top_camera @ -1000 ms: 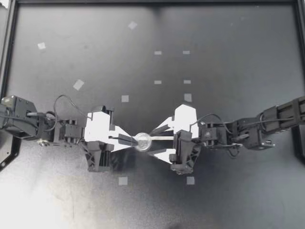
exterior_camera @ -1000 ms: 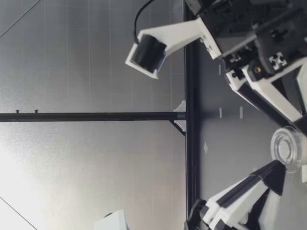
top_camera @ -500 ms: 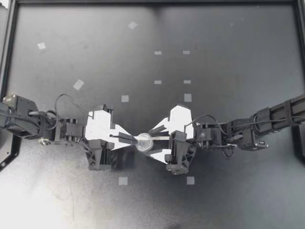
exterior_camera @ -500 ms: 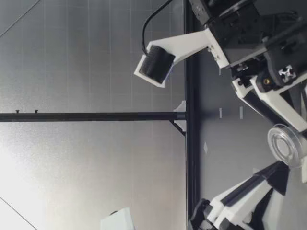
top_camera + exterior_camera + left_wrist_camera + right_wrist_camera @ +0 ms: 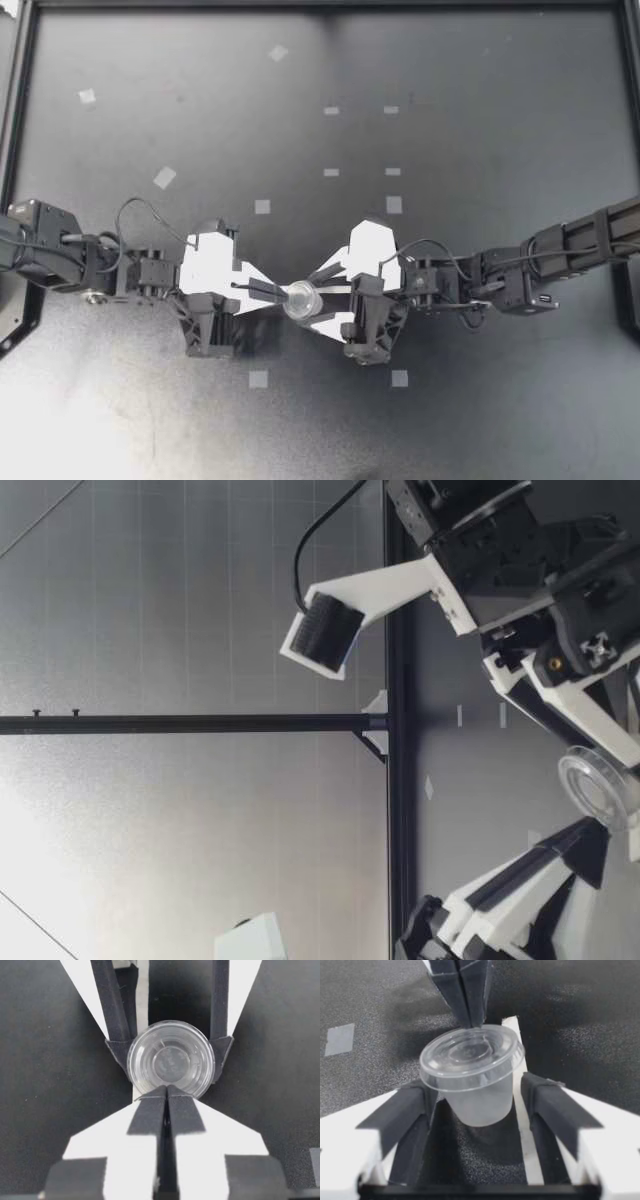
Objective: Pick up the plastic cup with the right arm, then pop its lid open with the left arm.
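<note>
Since 1 s ago, our right gripper (image 5: 318,299) had pushed in toward the middle, and its 2 fingers had narrowed around the cup (image 5: 301,300). Our left gripper (image 5: 268,291) was clenched, its 2 fingers pressed together on the near rim of the lid (image 5: 470,1057). The clear cup hung tilted just above the table (image 5: 480,130), between both grippers. Our right gripper stood released, 1 finger on each side of the cup, just beside it; we could not tell whether they touched it.
</note>
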Controlling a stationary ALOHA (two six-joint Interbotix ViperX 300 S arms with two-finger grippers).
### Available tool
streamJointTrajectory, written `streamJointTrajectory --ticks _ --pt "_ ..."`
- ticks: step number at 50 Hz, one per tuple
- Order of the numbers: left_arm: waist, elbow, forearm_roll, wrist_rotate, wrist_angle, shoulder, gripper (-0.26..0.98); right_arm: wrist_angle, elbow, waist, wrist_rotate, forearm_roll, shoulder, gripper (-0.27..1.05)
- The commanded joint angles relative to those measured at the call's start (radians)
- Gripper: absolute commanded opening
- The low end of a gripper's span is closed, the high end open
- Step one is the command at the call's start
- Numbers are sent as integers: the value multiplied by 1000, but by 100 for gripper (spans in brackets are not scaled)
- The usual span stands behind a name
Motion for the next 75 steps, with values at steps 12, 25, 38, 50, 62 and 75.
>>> streamJointTrajectory --ticks 12,25,38,50,62,75 --pt "3 -8 -2 0 -9 -3 -2 49 -17 -5 2 -2 -32 68" --pt "3 -8 -2 0 -9 -2 -2 57 -17 -5 2 -2 -35 67" --pt "3 -8 -2 0 -9 -2 -2 104 -17 -5 2 -14 -55 59" --pt "3 -9 -2 0 -9 -3 -2 118 -17 -5 2 -25 -74 41" --pt "3 -6 -2 0 -9 -2 -2 121 -25 -3 9 -25 -74 40" --pt "3 -5 -2 -5 -9 -11 -2 121 -21 -3 11 -25 -78 35"
